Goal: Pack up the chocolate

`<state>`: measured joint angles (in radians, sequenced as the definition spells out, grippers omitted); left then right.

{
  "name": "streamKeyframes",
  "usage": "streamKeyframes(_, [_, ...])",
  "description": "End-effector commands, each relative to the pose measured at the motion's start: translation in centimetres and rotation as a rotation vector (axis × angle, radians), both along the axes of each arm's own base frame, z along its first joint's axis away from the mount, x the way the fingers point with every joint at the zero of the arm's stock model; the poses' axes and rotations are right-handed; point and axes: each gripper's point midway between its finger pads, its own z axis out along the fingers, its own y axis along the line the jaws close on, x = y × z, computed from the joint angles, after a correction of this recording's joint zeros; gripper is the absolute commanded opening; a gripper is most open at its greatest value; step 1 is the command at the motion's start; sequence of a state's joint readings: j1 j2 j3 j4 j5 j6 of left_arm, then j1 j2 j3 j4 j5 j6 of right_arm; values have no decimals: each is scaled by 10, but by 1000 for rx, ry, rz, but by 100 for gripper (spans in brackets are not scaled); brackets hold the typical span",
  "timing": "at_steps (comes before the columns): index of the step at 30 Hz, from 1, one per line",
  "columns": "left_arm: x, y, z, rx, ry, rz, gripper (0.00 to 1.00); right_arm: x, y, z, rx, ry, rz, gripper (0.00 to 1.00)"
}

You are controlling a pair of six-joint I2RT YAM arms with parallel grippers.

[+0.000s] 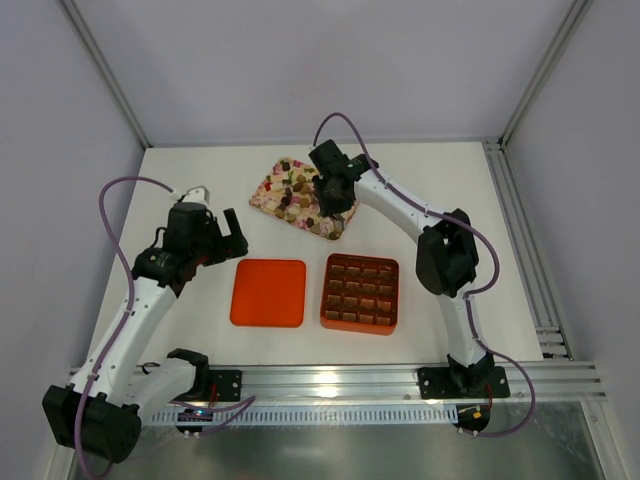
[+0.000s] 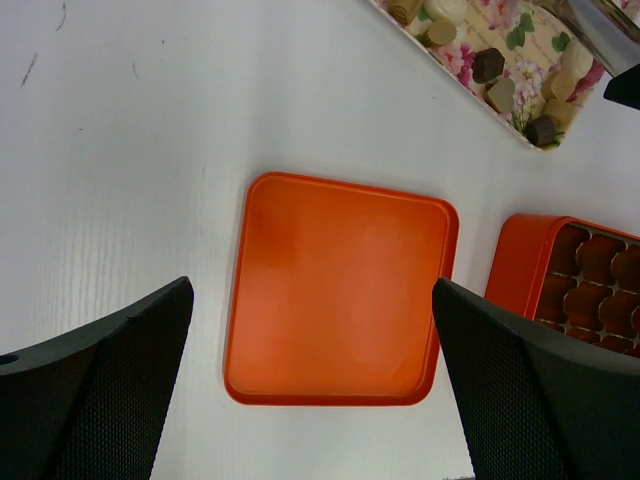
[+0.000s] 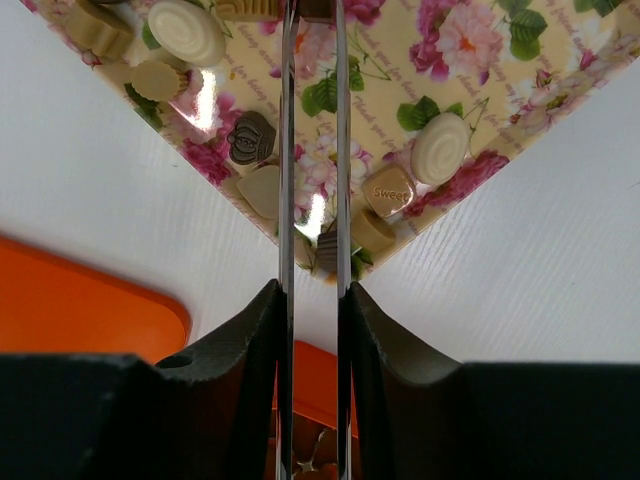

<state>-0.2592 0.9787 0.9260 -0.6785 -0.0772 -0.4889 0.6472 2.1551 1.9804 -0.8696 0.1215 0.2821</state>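
Chocolate (image 1: 298, 196) lumps in dark brown, mid brown and tan lie scattered on the pink floral tray (image 1: 266, 188) at the back. My right gripper (image 1: 331, 197) hangs over the tray's near corner. Its long metal blades stand close and parallel, with a brown chocolate (image 3: 316, 8) between them at the top edge of the right wrist view. More chocolate (image 3: 390, 190) lies on the tray (image 3: 470, 45) beneath. The orange box (image 1: 361, 293) holds no pieces in its grid. My left gripper (image 1: 226, 236) is open and empty above the orange lid (image 2: 340, 290).
The lid (image 1: 268, 292) lies flat just left of the box, both in front of the tray. The box's wall (image 2: 518, 262) shows at the right of the left wrist view, the tray's corner (image 2: 520, 30) above it. An aluminium rail (image 1: 350, 380) runs along the near edge.
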Motion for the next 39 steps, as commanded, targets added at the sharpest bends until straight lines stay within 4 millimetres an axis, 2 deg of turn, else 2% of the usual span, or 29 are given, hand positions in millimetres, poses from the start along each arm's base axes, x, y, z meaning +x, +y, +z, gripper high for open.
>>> streamKeyframes(1, [6, -1, 11, -11, -34, -4, 100, 4, 3, 41, 36, -87, 9, 28])
streamKeyframes(4, [6, -2, 11, -15, -34, -3, 100, 1, 4, 54, 60, -103, 12, 27])
streamKeyframes(8, [5, -3, 10, -18, -30, -3, 100, -6, 0, 83, 107, -141, 11, 26])
streamKeyframes(11, [6, -3, 9, -22, -26, -4, 100, -15, -3, 90, 126, -139, 16, 26])
streamKeyframes(12, [5, -3, 9, -23, -26, -3, 100, -19, -4, 100, 141, -154, 19, 26])
streamKeyframes(13, [6, -3, 9, -23, -26, -3, 100, -23, -7, 97, 137, -145, 19, 26])
streamKeyframes(18, [5, -4, 9, -24, -27, -4, 100, -48, -19, 105, 165, -130, 27, 25])
streamKeyframes(19, [5, -3, 9, -23, -26, -2, 100, -59, -25, 108, 177, -133, 29, 25])
streamKeyframes(20, [5, -3, 10, -25, -27, -1, 100, -65, -27, 109, 190, -127, 34, 25])
streamKeyframes(21, [5, -4, 10, -25, -27, -3, 100, -77, -33, 98, 178, -100, 34, 25])
streamKeyframes(22, [5, -4, 10, -26, -26, -2, 100, -85, -38, 108, 198, -119, 36, 25])
streamKeyframes(24, [5, -3, 9, -24, -25, -2, 100, -102, -42, 106, 206, -111, 47, 25])
streamKeyframes(25, [5, -3, 10, -25, -27, -1, 100, -116, -48, 104, 215, -103, 46, 25])
streamKeyframes(27, [5, -4, 9, -26, -25, -2, 100, -131, -52, 98, 215, -91, 52, 25])
streamKeyframes(28, [6, -3, 9, -25, -25, -1, 100, -144, -55, 85, 196, -63, 56, 25])
streamKeyframes(29, [5, -3, 8, -23, -23, 0, 100, -152, -60, 91, 213, -78, 54, 25])
streamKeyframes(30, [4, -3, 9, -24, -24, 0, 100, -162, -64, 80, 200, -57, 55, 25])
streamKeyframes(32, [4, -2, 8, -22, -23, 1, 100, -177, -68, 84, 226, -62, 54, 25])
streamKeyframes(33, [4, -2, 9, -24, -24, 2, 100, -184, -72, 73, 214, -41, 52, 25])
streamKeyframes(34, [4, -2, 7, -24, -19, 3, 100, -191, -71, 71, 218, -33, 59, 25])
streamKeyframes(39, [4, -3, 6, -25, -13, 4, 100, -210, -77, 65, 219, -21, 60, 25])
